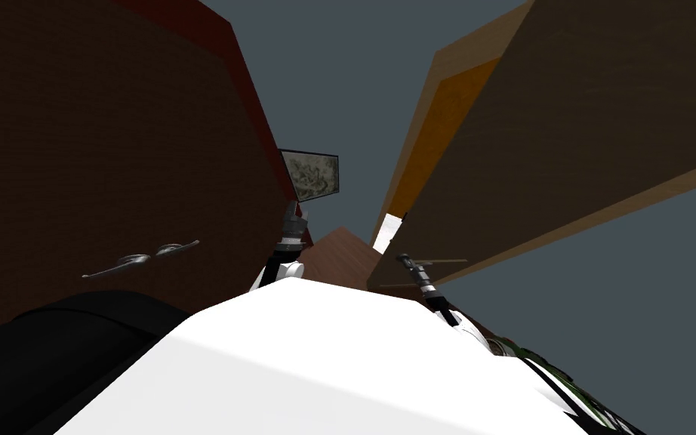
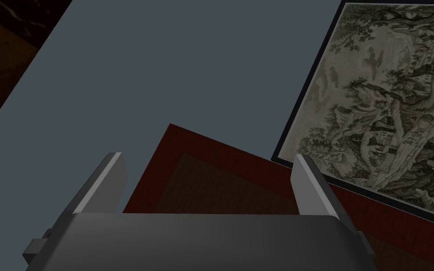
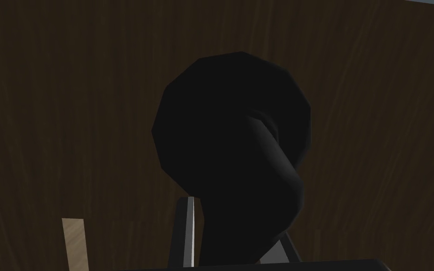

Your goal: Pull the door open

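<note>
We are clamping the right tool [image 3: 237,228] on the dark door handle [image 3: 232,141]. Its lever is running down from the round rose and passing between the fingers [image 3: 190,230], which are standing much closer together than they would when apart, so we are reading this as a closed grip on the lever. The handle is so dim that we can only guess where the pads are pressing. The brown, wood-grained door [image 3: 70,94] is facing the tool squarely, just behind the handle; whether it is ajar we cannot tell. We are taking the lever rather than the rose because, in our judgement, it is the only part offering purchase for a pull toward us. In the head view the right forearm is reaching forward to the panel, wrist in line with the forearm, which should let a straight draw back carry the door along. The left tool [image 2: 211,186] is hanging raised, well apart from the handle, its fingers spread and holding nothing, probably to stay clear of the door's swing.
</note>
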`<state>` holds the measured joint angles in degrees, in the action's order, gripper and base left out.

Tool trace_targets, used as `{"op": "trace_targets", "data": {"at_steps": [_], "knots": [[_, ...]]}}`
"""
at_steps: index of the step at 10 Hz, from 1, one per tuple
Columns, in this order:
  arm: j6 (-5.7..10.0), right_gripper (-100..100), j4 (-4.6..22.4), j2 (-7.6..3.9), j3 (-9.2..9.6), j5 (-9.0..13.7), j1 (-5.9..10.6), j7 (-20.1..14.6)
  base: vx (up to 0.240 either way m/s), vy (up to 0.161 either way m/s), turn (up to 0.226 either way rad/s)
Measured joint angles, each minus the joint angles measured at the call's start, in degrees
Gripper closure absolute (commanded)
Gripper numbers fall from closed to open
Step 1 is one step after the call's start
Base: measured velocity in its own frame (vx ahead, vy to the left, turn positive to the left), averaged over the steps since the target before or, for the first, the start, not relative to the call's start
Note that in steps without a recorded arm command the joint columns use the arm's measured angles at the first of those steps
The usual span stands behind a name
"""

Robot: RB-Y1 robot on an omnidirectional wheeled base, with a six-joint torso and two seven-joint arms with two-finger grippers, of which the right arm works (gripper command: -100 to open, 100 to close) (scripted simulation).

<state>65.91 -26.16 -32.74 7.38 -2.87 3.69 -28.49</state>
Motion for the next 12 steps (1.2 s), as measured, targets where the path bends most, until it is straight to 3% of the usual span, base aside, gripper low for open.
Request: {"op": "trace_targets", "data": {"at_steps": [3, 12], "knots": [[1.62, 100, -0.18, -0.9, 0.16, -0.11, -1.16, -0.6, -0.181, -0.096, 0.136], [4.62, 100, 0.97, -1.68, 0.5, -0.3, -2.44, -1.26, -0.176, -0.093, 0.161]]}}
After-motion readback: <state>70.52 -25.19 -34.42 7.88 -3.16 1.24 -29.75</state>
